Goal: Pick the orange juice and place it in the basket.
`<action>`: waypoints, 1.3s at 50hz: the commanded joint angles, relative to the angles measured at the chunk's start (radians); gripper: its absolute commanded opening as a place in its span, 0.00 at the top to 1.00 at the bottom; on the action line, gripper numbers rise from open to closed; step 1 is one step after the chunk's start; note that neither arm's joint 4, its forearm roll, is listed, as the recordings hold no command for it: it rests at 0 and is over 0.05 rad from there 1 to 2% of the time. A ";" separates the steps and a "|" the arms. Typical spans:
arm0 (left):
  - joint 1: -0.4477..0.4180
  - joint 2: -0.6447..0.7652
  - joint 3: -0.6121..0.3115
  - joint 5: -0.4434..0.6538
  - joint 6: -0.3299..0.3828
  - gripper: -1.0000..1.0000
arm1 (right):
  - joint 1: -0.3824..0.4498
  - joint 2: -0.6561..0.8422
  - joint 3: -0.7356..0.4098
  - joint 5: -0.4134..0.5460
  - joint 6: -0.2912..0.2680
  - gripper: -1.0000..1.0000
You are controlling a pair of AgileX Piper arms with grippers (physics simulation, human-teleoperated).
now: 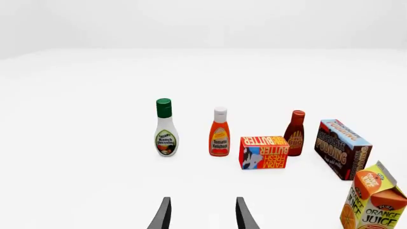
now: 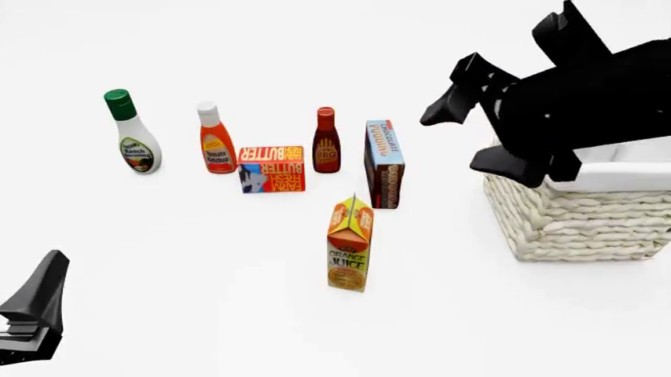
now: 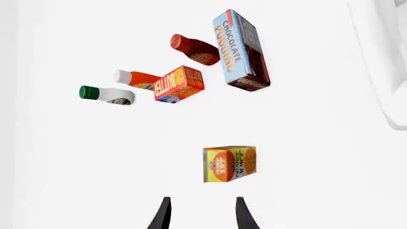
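My right hand (image 3: 199,214) is unclenched and empty, raised above the basket (image 2: 571,224) at three o'clock on the bench (image 2: 210,314). The orange juice (image 2: 350,245) stands upright at centre, apart from its neighbours. Risk: a skewed descent tips the tall carton, or my fingers clip the chocolate pudding box (image 2: 384,163) at its twelve o'clock. My left hand (image 1: 202,217) is also released, idle. My arm hides most of the basket's interior.

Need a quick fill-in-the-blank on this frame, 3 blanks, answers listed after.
1. The orange juice stands ____ on the table.
2. The ranch dressing bottle has a ____ cap.
3. The right end effector is open, with the ____ carton just ahead of it, and the basket holds no carton yet.

Answers: upright; green; orange juice
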 commanded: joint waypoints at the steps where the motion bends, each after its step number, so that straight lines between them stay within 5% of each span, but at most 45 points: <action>1: 0.000 0.000 0.000 0.000 0.000 0.00 | 0.085 0.067 -0.063 0.079 0.078 0.00; 30: 0.000 0.000 0.000 0.000 0.000 0.00 | 0.124 0.280 -0.330 0.317 0.082 0.00; 36: 0.000 0.000 0.000 0.000 0.000 0.00 | 0.165 0.419 -0.471 0.445 0.098 0.00; 65: 0.000 0.000 0.000 0.000 0.000 0.00 | 0.179 0.496 -0.467 0.450 0.080 0.00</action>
